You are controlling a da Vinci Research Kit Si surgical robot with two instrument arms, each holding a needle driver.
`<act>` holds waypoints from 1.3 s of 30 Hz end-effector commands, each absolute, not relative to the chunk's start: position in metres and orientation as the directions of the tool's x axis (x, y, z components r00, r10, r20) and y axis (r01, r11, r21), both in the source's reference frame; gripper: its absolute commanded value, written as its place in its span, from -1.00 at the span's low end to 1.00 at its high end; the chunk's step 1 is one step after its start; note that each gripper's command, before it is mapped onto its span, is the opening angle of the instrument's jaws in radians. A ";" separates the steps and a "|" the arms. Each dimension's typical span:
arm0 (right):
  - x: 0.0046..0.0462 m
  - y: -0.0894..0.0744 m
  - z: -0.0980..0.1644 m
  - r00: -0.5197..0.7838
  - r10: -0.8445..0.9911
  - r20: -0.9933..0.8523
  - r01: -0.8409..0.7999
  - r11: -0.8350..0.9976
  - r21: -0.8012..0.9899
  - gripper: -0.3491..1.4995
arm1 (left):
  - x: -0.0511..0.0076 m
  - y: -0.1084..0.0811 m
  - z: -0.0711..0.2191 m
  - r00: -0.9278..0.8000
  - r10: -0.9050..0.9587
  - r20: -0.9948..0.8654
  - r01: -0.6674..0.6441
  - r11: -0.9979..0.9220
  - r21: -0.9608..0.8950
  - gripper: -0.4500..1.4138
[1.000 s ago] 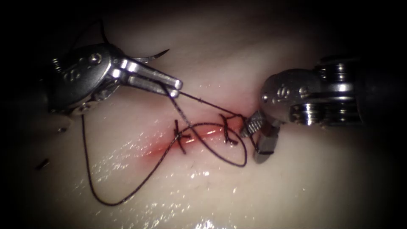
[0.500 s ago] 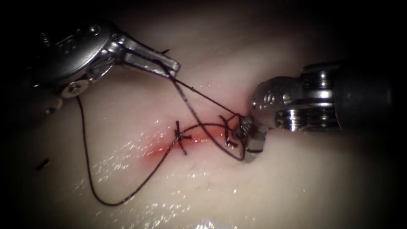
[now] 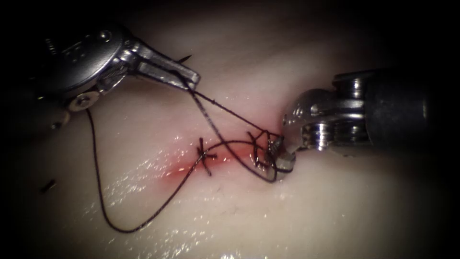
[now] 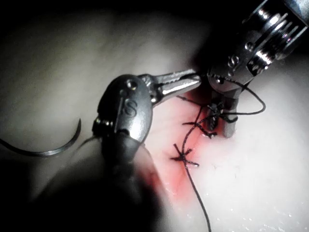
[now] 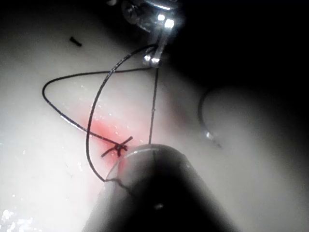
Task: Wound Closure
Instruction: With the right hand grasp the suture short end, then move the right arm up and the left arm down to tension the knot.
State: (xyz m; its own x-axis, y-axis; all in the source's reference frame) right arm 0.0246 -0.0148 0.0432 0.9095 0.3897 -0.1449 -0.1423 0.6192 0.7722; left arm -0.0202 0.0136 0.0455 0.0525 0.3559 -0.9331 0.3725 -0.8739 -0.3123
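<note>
Strong light at the centre, fading to darkness at every edge.

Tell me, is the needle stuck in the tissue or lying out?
Out. The needle lies free on the tissue, part of its curve showing, beyond the left tool, whose jaws hold the thread.

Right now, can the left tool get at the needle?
Probably not at once: the left tool is shut on the thread. The needle lies free on the tissue behind it, nothing between.
</note>
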 end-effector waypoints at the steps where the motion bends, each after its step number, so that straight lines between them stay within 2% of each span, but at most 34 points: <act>1: 0.0257 -0.015 0.043 0.909 0.390 -0.147 -0.141 0.621 0.771 -0.20 | -0.0207 0.014 0.046 0.054 0.354 -0.934 0.373 -0.875 -0.310 -1.00; 3: 0.0259 -0.015 0.043 0.907 0.393 -0.148 -0.143 0.619 0.772 -0.09 | -0.0207 0.014 0.046 0.053 0.352 -0.934 0.373 -0.875 -0.309 -1.00; 6: 0.0262 -0.015 0.043 0.906 0.397 -0.146 -0.147 0.619 0.772 -0.04 | -0.0207 0.013 0.046 0.053 0.350 -0.935 0.374 -0.876 -0.306 -1.00; 16: 0.0271 -0.015 0.043 0.904 0.405 -0.139 -0.157 0.615 0.773 -0.02 | -0.0207 0.013 0.047 0.047 0.348 -0.936 0.374 -0.875 -0.306 -1.00; 17: 0.0272 -0.015 0.043 0.903 0.406 -0.138 -0.158 0.614 0.773 -0.07 | -0.0207 0.013 0.047 0.047 0.347 -0.937 0.375 -0.876 -0.305 -1.00; 18: 0.0272 -0.015 0.043 0.903 0.406 -0.138 -0.158 0.614 0.773 -0.22 | -0.0207 0.012 0.047 0.047 0.346 -0.937 0.375 -0.876 -0.305 -1.00; 20: 0.0271 -0.015 0.043 0.903 0.406 -0.138 -0.157 0.614 0.774 -1.00 | -0.0207 0.012 0.047 0.047 0.345 -0.937 0.375 -0.876 -0.304 -1.00; 26: 0.0266 -0.013 0.043 0.884 0.466 -0.037 -0.297 0.621 0.725 -1.00 | -0.0204 0.012 0.047 0.048 0.345 -0.938 0.379 -0.875 -0.302 -1.00; 39: 0.0269 -0.010 0.040 0.831 0.550 -0.075 -0.325 0.591 0.739 -1.00 | -0.0216 0.003 0.046 0.015 0.327 -0.945 0.384 -0.874 -0.296 -1.00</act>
State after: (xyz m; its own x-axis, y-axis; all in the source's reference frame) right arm 0.0260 -0.0106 0.0398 0.8302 0.5530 -0.0703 -0.3287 0.5874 0.7395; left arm -0.0213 0.0020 0.0447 0.0055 0.3244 -0.9459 0.3902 -0.8716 -0.2967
